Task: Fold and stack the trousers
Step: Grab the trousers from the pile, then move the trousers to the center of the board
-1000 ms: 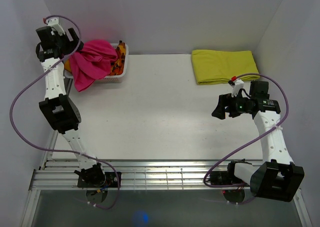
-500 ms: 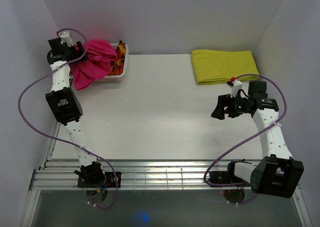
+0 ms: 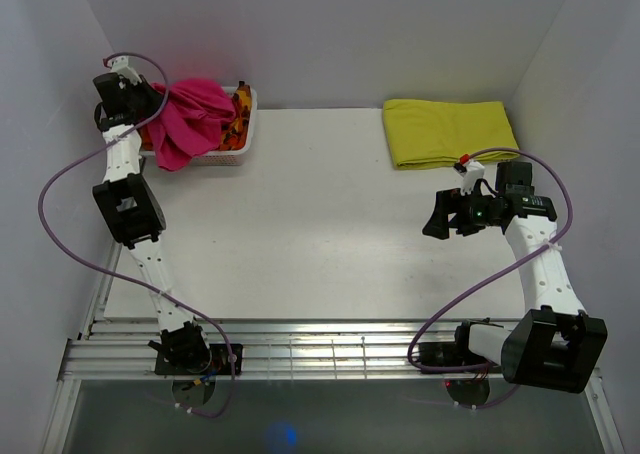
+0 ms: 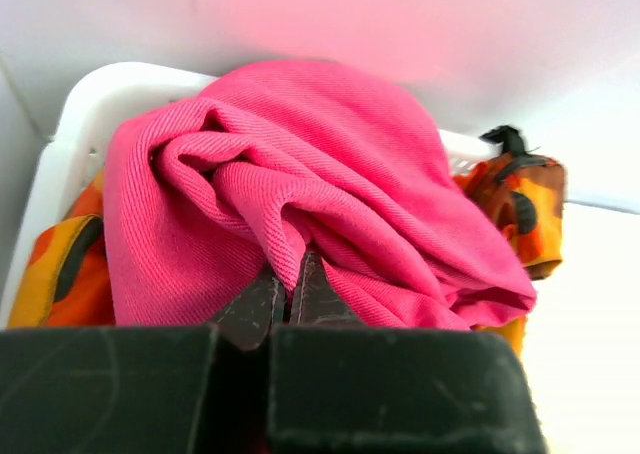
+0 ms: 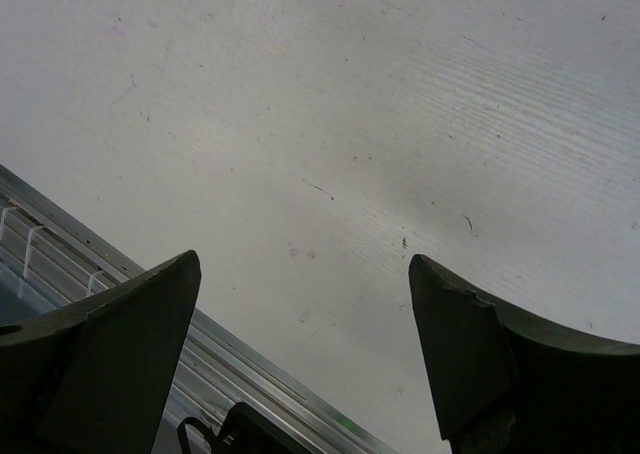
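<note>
Top view looks down from above the near edge over the whole table (image 3: 320,224), left wrist view sits close on trousers (image 4: 300,174) and basket (image 4: 75,114), seen far left from above, right wrist view faces table and front rail (image 5: 250,364).

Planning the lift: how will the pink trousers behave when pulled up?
Probably floppy: the trousers lie bunched in soft folds. They'd likely drape from the left claw, shut on a fold, and might drag the patterned cloth beneath.
</note>
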